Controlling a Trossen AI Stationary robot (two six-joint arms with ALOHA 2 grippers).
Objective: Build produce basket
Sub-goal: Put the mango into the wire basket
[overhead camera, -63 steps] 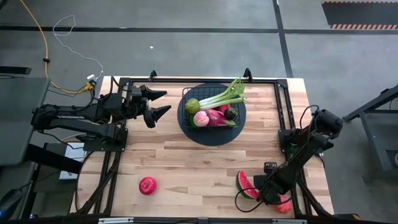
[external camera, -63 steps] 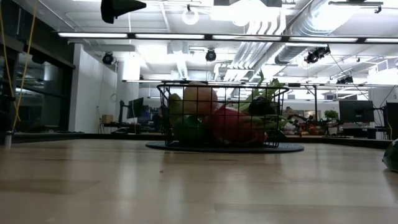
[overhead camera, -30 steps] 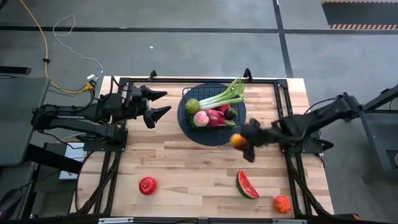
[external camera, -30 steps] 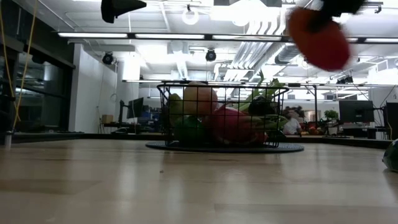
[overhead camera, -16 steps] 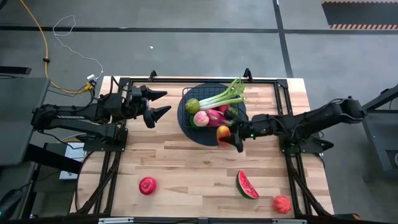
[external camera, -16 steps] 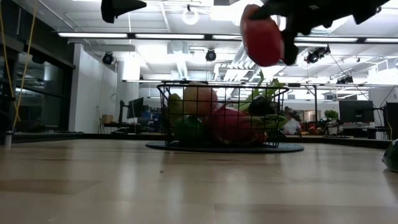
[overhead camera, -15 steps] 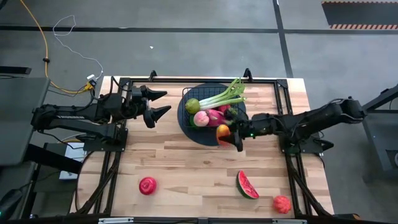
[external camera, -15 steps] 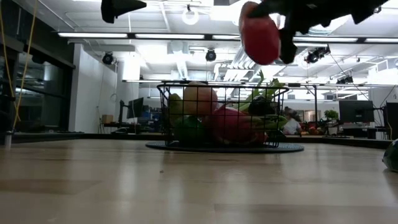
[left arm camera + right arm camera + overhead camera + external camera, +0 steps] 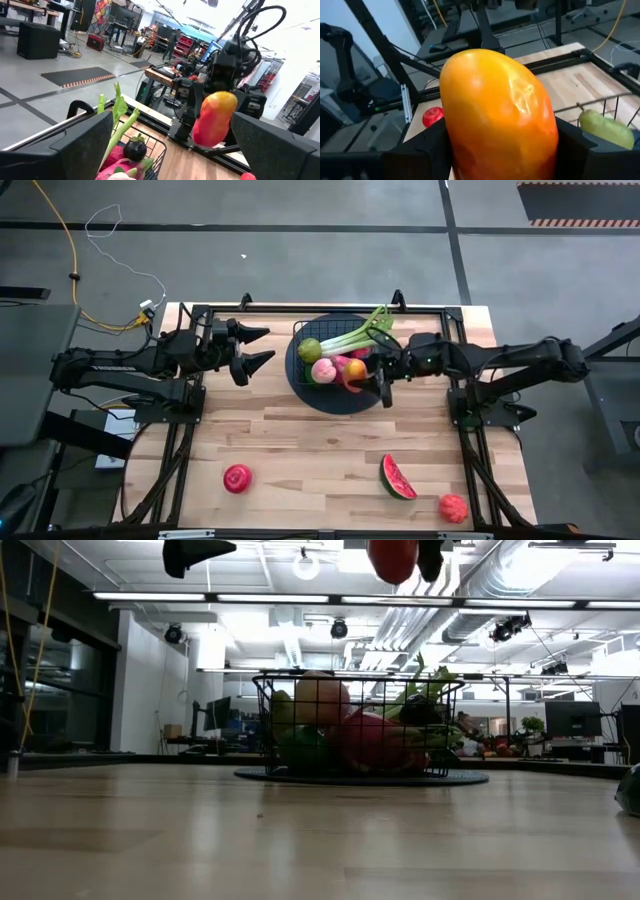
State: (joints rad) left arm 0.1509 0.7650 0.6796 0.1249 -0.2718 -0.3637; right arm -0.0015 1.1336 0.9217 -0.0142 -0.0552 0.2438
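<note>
We hold a mango pinched in our right claw above the basket, already mostly full. Apple, watermelon slice and peach wait on the table; left claw spread, idle.

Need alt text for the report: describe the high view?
The right end effector holds a mango above the wire basket of produce on a wooden table. The left end effector waits open beside it; an apple, watermelon slice and peach remain.
</note>
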